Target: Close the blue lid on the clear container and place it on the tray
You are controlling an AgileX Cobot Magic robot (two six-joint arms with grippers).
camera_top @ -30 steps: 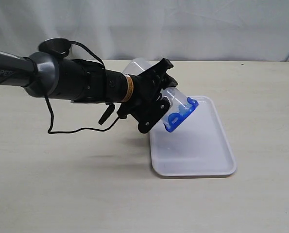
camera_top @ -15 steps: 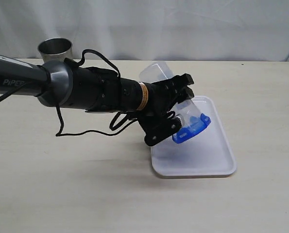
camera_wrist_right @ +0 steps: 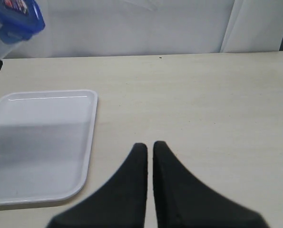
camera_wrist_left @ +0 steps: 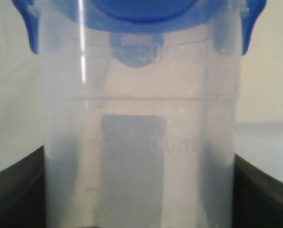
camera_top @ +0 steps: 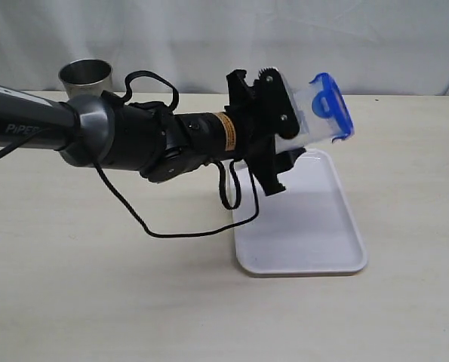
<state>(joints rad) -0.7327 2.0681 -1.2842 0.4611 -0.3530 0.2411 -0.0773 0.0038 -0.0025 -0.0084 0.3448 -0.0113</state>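
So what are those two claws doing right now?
Left gripper: shut on the tall clear plastic container, translucent blue plastic lid on it.
Right gripper: shut, holding nothing.

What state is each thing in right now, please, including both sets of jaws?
Container: lidded, held on its side in the air.
Lid: sitting on the container's mouth.
Tray: flat on the table, nothing resting on it.
Steel cup: upright at the back.
Left jaws: closed on the container.
Right jaws: shut, holding nothing.
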